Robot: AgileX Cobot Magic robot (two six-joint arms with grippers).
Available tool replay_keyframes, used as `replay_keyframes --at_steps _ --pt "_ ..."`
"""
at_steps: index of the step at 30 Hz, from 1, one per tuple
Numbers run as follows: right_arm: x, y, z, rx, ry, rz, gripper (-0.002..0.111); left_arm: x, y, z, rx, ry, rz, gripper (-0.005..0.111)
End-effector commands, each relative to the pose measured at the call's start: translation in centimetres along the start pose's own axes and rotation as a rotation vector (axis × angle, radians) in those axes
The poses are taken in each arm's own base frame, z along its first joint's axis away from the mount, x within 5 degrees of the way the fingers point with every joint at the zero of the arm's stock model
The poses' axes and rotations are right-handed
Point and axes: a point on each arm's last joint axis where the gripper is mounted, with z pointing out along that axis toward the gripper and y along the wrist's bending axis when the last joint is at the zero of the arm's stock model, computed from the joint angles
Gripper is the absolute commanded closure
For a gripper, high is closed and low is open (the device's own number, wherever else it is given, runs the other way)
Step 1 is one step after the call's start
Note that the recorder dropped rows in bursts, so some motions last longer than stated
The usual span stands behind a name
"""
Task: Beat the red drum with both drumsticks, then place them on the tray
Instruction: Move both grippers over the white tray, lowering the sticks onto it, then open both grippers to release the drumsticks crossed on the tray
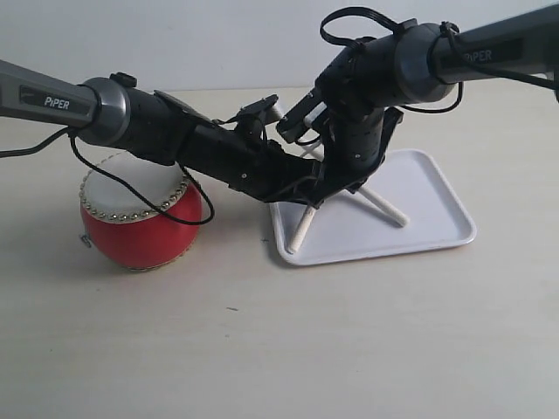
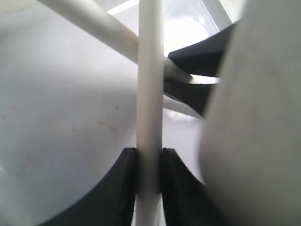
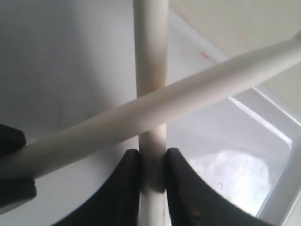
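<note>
The red drum (image 1: 140,223) stands on the table at the left, apart from both arms. The white tray (image 1: 437,218) lies to its right. Both grippers hang low over the tray's left half, and the two drumsticks cross there. My left gripper (image 2: 149,155) is shut on one drumstick (image 2: 150,94), which passes over the other drumstick (image 2: 94,23). My right gripper (image 3: 153,157) is shut on its drumstick (image 3: 150,47), beneath the crossing one (image 3: 197,96). In the exterior view one stick end (image 1: 301,231) points at the tray's front left rim, and the other end (image 1: 386,209) lies toward the tray's middle.
The left arm (image 1: 157,127) reaches over the drum's top toward the tray, with a black cable looping down in front of the drum. The right arm (image 1: 419,57) comes in from the upper right. Pale tabletop (image 1: 279,349) spreads in front of the drum and tray.
</note>
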Motion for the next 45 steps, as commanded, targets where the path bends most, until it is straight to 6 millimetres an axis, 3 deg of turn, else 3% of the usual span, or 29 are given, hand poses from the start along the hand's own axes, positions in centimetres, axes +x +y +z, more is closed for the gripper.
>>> replay_keyframes --at_steps 1,10,15,18,21,26,33,36,41,45 --pt "-0.3 0.2 -0.4 -0.029 -0.027 0.04 0.097 0.4 0.1 0.4 -0.01 0.023 0.016 0.107" --pt "-0.3 0.3 -0.4 -0.038 -0.024 0.047 0.08 0.8 0.2 0.4 -0.02 0.066 0.073 0.103" --pt "-0.1 0.3 -0.4 -0.04 0.002 0.05 0.067 0.8 0.2 0.4 -0.014 0.068 0.056 0.072" --pt "0.2 0.3 -0.4 -0.038 0.03 0.05 0.066 0.8 0.2 0.4 -0.013 0.065 0.028 0.054" --pt "0.2 0.0 -0.9 -0.036 0.067 0.062 0.066 0.6 0.0 0.3 -0.005 0.05 0.004 0.049" --pt "-0.5 -0.7 -2.9 -0.055 0.104 0.115 0.066 -0.7 -1.6 -0.9 0.04 0.017 0.019 0.05" --pt "-0.9 -1.7 -7.1 -0.081 0.058 0.161 0.066 -2.8 -5.8 -4.3 0.168 -0.007 0.102 0.053" --pt "-0.6 -2.2 -9.5 -0.096 0.031 0.172 0.069 -3.6 -7.9 -6.4 0.212 -0.025 0.149 0.066" --pt "-0.2 -3.1 -13.7 -0.113 -0.058 0.201 0.092 -4.1 -11.0 -9.5 0.292 -0.027 0.228 0.104" --pt "0.5 -3.7 -17.6 -0.152 -0.161 0.2 0.108 -4.2 -13.2 -12.4 0.295 -0.035 0.313 0.107"
